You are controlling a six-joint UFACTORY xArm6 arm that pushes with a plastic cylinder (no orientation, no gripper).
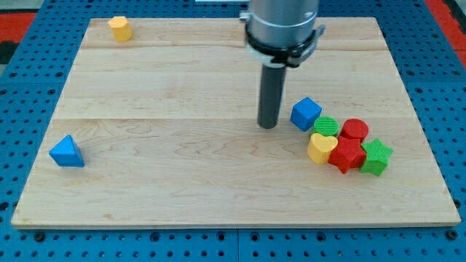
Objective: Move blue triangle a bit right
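The blue triangle point(67, 152) lies near the board's left edge, toward the view's bottom left. My tip point(269, 126) rests on the board right of centre, far to the right of the blue triangle. It stands just left of a blue cube point(306, 113), with a small gap between them.
A cluster sits right of the tip: a green round block point(326, 126), a red cylinder point(354, 129), a yellow heart point(321, 148), a red block point(346, 155) and a green star point(376, 157). A yellow block point(120, 28) lies at the top left. The wooden board point(182, 87) ends in pegboard.
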